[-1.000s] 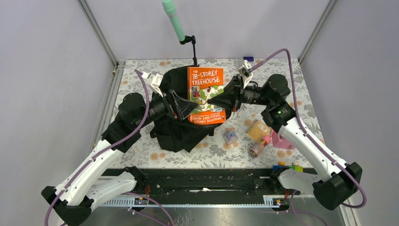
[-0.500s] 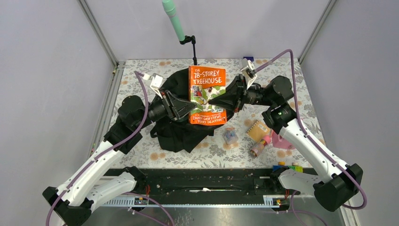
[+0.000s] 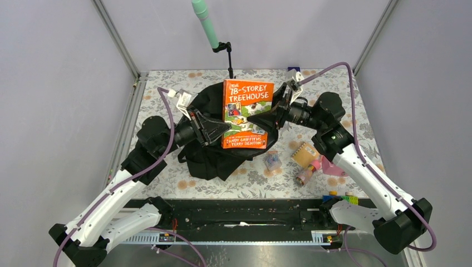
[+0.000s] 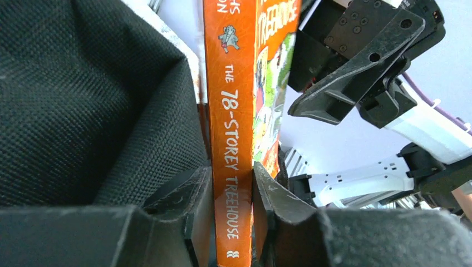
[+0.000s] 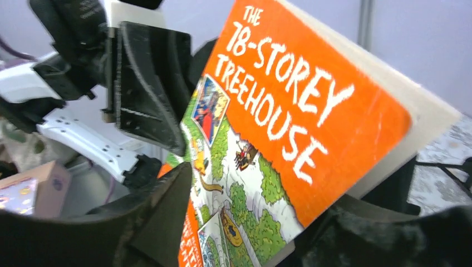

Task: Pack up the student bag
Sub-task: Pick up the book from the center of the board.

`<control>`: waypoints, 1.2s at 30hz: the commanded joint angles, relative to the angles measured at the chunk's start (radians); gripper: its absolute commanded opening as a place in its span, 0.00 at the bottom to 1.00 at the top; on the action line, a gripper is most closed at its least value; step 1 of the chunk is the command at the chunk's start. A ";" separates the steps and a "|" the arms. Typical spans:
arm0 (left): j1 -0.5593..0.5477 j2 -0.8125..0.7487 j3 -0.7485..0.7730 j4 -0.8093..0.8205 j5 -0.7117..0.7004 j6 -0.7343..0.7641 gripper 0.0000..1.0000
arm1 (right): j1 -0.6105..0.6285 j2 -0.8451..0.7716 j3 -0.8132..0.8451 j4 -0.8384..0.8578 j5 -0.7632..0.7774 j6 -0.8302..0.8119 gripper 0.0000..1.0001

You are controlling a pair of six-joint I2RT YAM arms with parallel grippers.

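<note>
Paperback [image 3: 249, 111] in bright orange, raised above the student bag [image 3: 211, 158], front cover toward the overhead camera. Reads "THE 78-STOREY TREEHOUSE" in white capitals across the top of the cover, over cartoon artwork of green foliage and small picture panels; near the lower edge, "GRIFFITHS" and "TERRY DENTON". Same title down the spine in the left wrist view, with a small drawing above it and a mark at the foot too small to read.

Student bag: black woven fabric, slumped on the floral table [image 3: 256, 181] around the centre and a little toward 9 o'clock, partly under the paperback and both wrists.

Left gripper [image 4: 232, 183]: clamped on the spine edge at the paperback's 8 o'clock, one finger pressed to each cover.

Right gripper [image 5: 264, 189]: in from the paperback's 3 o'clock, fingers parted wider than the paperback's thickness, page edge between them; near finger close against the front cover, contact not clear.

At 4 o'clock from the bag, on the cloth: small clear box [image 3: 272, 161] with blue contents, and beside it toward 3 o'clock a brown spiral notepad [image 3: 305, 153].
</note>
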 commanded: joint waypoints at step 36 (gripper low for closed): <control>-0.005 -0.068 -0.075 0.367 0.130 0.110 0.00 | -0.078 0.270 0.028 0.601 -0.368 0.560 0.91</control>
